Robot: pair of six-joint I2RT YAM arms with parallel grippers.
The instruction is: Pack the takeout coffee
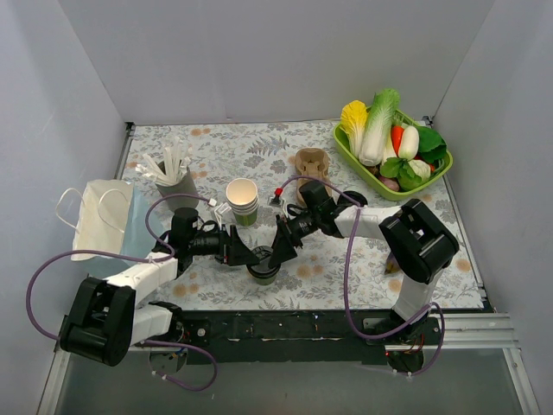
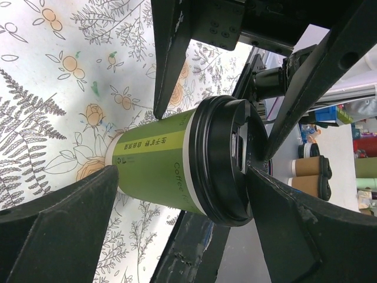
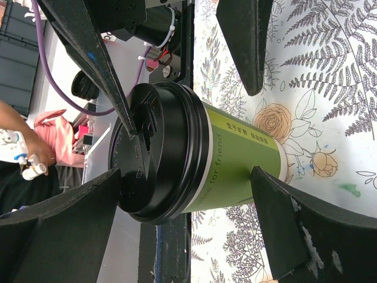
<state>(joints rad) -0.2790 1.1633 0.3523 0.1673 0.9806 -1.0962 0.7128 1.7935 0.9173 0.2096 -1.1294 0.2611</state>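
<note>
Takeout coffee, a small cream-and-green paper cup with round black plastic lid [image 1: 263, 270], is standing at lower middle of frame. Left gripper [image 1: 244, 256] and right gripper [image 1: 282, 249] are flanking it, jaws spread, gripping nothing. Packing is not happening yet.

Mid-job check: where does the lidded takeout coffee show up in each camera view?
Top external: takeout coffee, low centre, near the front edge of the floral tablecloth.
Left wrist: takeout coffee mid-frame, sideways in the picture, black lid on the right.
Right wrist: takeout coffee mid-frame, sideways, black lid on the left.
Shared landmark: the floral tablecloth beneath it.
</note>
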